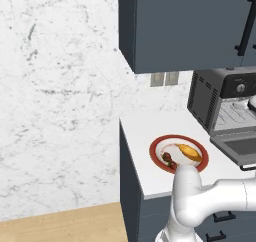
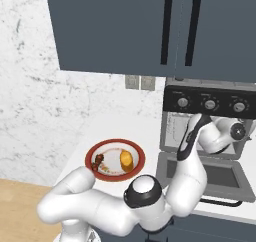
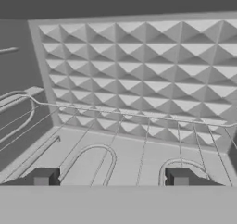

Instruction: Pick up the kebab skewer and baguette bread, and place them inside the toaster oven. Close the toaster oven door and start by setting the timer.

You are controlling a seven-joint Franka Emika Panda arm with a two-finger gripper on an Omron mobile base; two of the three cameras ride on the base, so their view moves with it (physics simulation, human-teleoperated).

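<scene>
The pincer [image 3: 111, 177] is seen with jaws apart and empty inside the toaster oven [image 2: 207, 103], right of frame, over its wire rack [image 3: 139, 112]. The skewer [image 2: 98, 161] and baguette [image 2: 126, 159] lie on the plate [image 2: 115, 143], lower left on the bench [image 1: 145, 131]. A clean withdrawal over the lowered door [image 2: 232, 178] is advised before either is fetched.

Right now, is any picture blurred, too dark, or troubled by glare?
Left base view: sharp, evenly lit; plate casts only a soft shadow. Right base view: equally clear; the arm hides part of the toaster oven. Hand view: grey, low contrast inside the oven, wire rack readable, gripper fingertips crisp, no glare.
</scene>
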